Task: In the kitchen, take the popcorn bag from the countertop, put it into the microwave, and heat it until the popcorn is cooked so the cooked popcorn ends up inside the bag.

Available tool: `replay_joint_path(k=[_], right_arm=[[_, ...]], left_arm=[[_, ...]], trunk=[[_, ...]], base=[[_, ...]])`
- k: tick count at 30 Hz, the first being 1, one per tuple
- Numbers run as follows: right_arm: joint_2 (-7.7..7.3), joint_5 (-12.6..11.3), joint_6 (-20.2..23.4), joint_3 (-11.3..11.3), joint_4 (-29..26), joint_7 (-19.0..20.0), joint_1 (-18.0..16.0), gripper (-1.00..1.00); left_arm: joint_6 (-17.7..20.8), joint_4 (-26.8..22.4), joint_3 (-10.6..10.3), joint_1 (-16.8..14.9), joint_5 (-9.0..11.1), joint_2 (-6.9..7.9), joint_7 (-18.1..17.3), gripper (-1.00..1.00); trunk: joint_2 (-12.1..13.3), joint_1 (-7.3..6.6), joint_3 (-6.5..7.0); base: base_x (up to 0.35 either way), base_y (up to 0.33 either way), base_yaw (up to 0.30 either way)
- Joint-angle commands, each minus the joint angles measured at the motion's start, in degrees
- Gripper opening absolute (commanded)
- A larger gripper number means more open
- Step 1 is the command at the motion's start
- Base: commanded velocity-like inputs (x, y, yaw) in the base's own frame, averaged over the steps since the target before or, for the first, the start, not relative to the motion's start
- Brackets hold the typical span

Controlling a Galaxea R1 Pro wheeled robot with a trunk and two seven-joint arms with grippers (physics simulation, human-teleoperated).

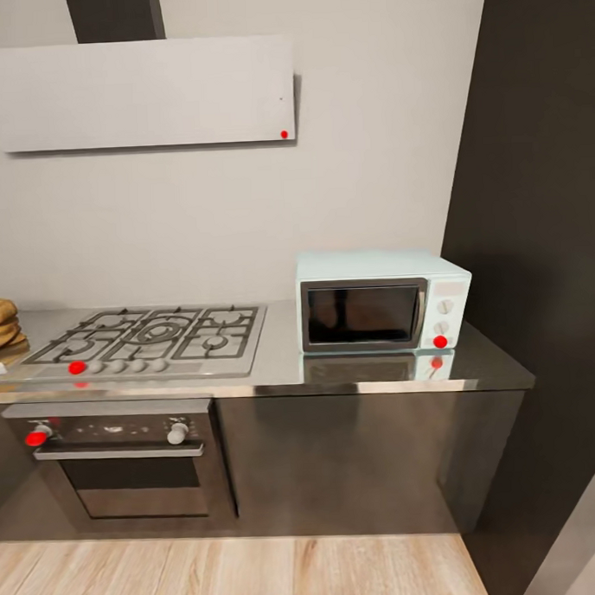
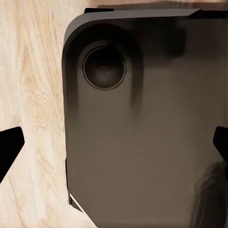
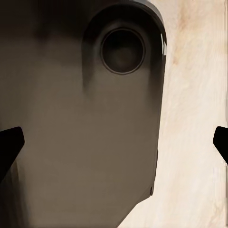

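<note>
The mint-blue microwave (image 1: 383, 311) stands with its dark glass door closed at the right end of the glossy grey countertop (image 1: 283, 363), its knobs on the white panel at its right. The popcorn bag and the popcorn are out of view. In the left wrist view my left gripper (image 2: 116, 145) is open, its dark fingertips (image 2: 10, 147) far apart over my own dark base and the wooden floor. My right gripper (image 3: 116, 142) is open in the same way, with nothing between its fingertips (image 3: 10, 145).
A steel gas hob (image 1: 148, 339) lies left of the microwave, above a built-in oven (image 1: 123, 461). An extractor hood (image 1: 137, 92) hangs on the wall. Stacked tan wooden items (image 1: 0, 323) sit at the counter's left edge. A dark tall panel (image 1: 537, 235) bounds the right. Wooden floor (image 1: 232, 573) lies in front.
</note>
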Motion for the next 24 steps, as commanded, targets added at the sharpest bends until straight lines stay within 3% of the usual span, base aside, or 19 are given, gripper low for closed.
replay_joint_path(k=[1, 16, 24], right_arm=[[-0.01, 0.0, -0.2, 0.0, 0.0, 0.0, 0.0, 1.0], [-0.06, -0.1, -1.3, 0.0, 0.0, 0.0, 0.0, 1.0], [-0.04, -0.2, -1.3, 0.0, 0.0, 0.0, 0.0, 1.0]], left_arm=[[0.0, 0.0, 0.1, 0.0, 0.1, 0.01, 0.0, 1.0], [0.0, 0.0, 0.1, 0.0, 0.1, 0.03, 0.0, 1.0], [0.0, 0.0, 0.1, 0.0, 0.1, 0.03, 0.0, 1.0]], trunk=[[0.0, 0.0, -0.05], [0.0, 0.0, -0.05], [0.0, 0.0, -0.05]], base=[[0.0, -0.241, 0.0], [0.0, -0.232, 0.0], [0.0, -0.049, 0.0]])
